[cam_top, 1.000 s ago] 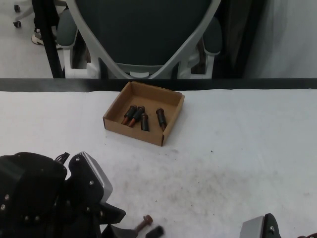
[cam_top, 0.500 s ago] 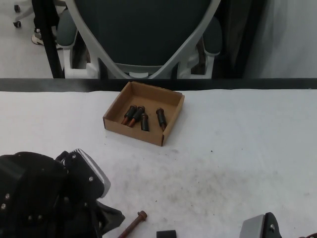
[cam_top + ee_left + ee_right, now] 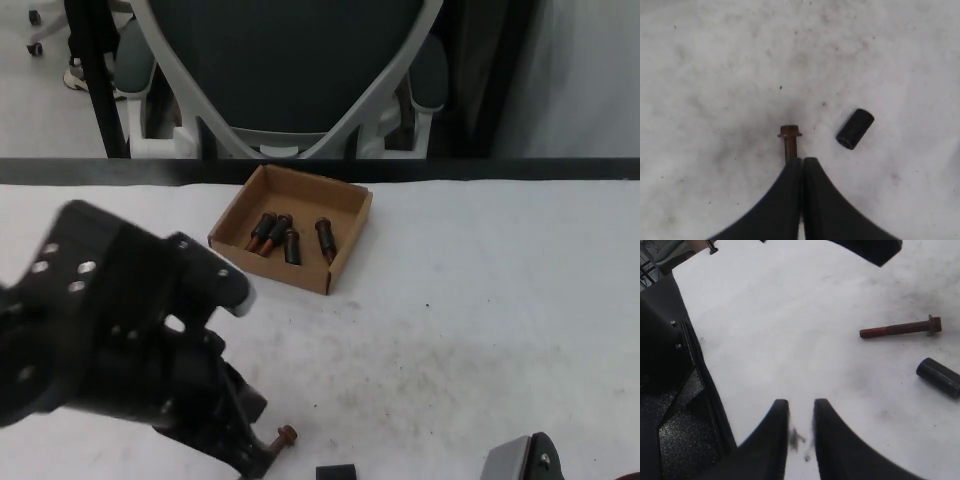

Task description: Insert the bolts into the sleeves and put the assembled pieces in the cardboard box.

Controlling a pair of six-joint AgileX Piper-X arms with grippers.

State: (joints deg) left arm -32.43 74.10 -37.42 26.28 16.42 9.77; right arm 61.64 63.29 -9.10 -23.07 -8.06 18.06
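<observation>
The left tool (image 3: 801,161) is clenched empty, its tips over the shank of a bolt (image 3: 790,139) lying on the bench (image 3: 715,75). A sleeve (image 3: 855,129) lies just beside the bolt. The right tool (image 3: 801,405) is slightly parted and empty. The cardboard box (image 3: 268,262) sits well beyond both.

The white desk (image 3: 480,300) (smudged with dark specks) carries a cardboard box (image 3: 268,265) toward its far edge. Near the front lie a rusty bolt (image 3: 900,329) and, beside it, a black sleeve (image 3: 939,376).
</observation>
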